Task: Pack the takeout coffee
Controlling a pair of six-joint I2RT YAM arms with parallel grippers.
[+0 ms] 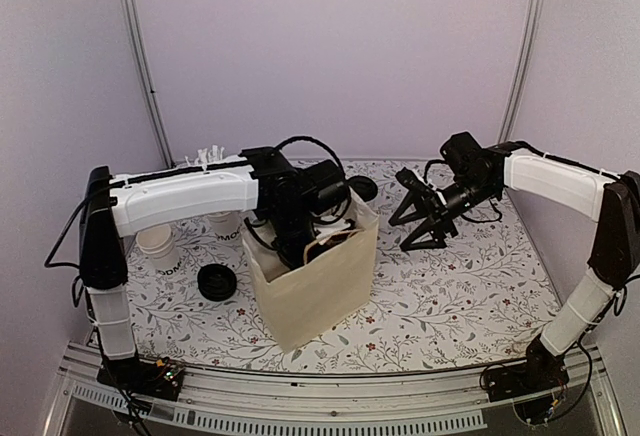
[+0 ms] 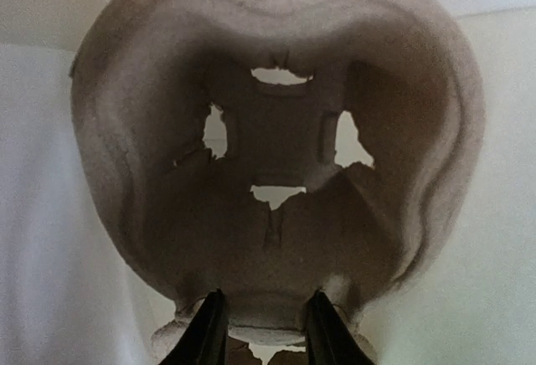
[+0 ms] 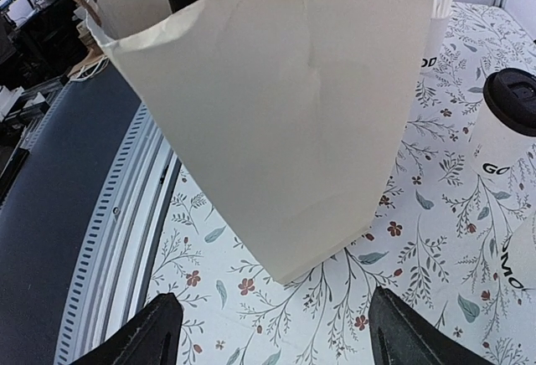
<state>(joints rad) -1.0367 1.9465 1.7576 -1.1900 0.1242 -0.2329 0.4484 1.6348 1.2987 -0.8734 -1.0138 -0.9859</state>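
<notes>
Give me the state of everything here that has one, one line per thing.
cream paper bag: upright, mouth open.
grey moulded pulp cup carrier: gripped at its edge.
left gripper: shut on the carrier.
right gripper: open, empty.
white paper takeout coffee cup: upright, black lid on, outside the bag.
loose round black plastic lid: flat on the table.

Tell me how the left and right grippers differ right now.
The left gripper reaches down into the bag; the right gripper hovers outside, beside it. The left jaws are narrow, pinching the pulp carrier by its rim; the right jaws are spread wide and hold nothing. Both have black fingers.
</notes>
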